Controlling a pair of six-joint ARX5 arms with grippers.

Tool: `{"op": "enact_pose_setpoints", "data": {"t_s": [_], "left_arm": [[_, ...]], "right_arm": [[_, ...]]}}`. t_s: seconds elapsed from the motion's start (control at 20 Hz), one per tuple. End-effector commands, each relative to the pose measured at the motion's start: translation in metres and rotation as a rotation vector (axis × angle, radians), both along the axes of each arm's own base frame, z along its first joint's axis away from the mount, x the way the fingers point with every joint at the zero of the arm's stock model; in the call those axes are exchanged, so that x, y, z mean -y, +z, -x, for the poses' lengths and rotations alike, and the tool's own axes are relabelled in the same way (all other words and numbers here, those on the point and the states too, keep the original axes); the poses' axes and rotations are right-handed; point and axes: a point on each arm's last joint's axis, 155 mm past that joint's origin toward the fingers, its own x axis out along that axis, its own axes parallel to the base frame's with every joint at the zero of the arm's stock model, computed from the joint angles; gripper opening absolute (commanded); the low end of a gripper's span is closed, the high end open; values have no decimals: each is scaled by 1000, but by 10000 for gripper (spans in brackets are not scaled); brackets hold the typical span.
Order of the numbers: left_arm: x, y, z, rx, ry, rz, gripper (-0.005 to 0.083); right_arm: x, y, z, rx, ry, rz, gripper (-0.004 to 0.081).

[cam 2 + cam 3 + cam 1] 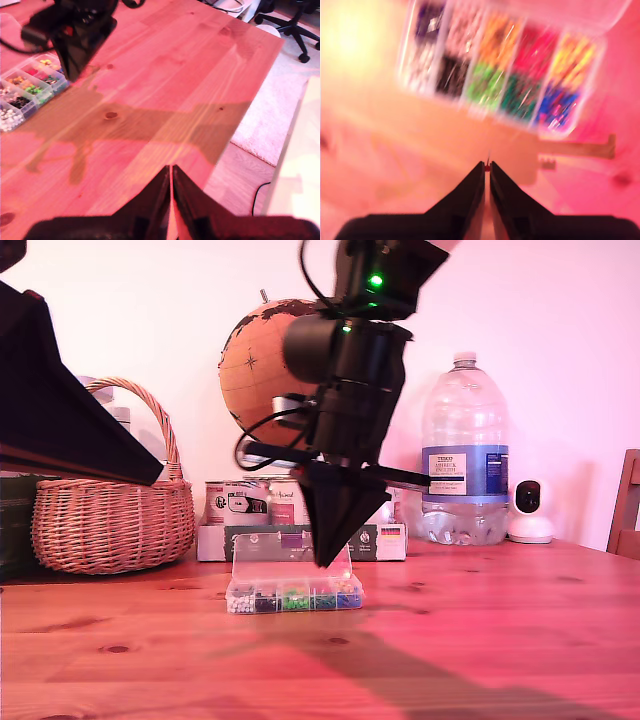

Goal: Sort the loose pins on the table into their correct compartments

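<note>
Second hand (pixel 487 167): clenched, poised over the compartments (pixel 295 587), likely for a drop. Loose pin: not discernible, blurred. First hand (pixel 171 172): clenched, parked clear above bare desk (pixel 175 75).

Motion blur smears the compartments (pixel 502 70); whether my second gripper (pixel 487 167) pinches anything is unreadable.

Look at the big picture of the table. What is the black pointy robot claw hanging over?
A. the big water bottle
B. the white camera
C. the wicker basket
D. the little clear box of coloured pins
D: in the exterior view my second gripper points down just above the little clear box, whose coloured cells fill its wrist view.
</note>
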Motion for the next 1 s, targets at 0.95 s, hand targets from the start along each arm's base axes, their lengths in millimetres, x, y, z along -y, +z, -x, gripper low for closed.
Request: {"op": "enact_pose_setpoints", "data": {"t_s": [0.95], "left_arm": [[-2,2,-7,21,27,-9,-21]], "right_arm": [[-10,9,-56,143,-94,-121,-12]]}}
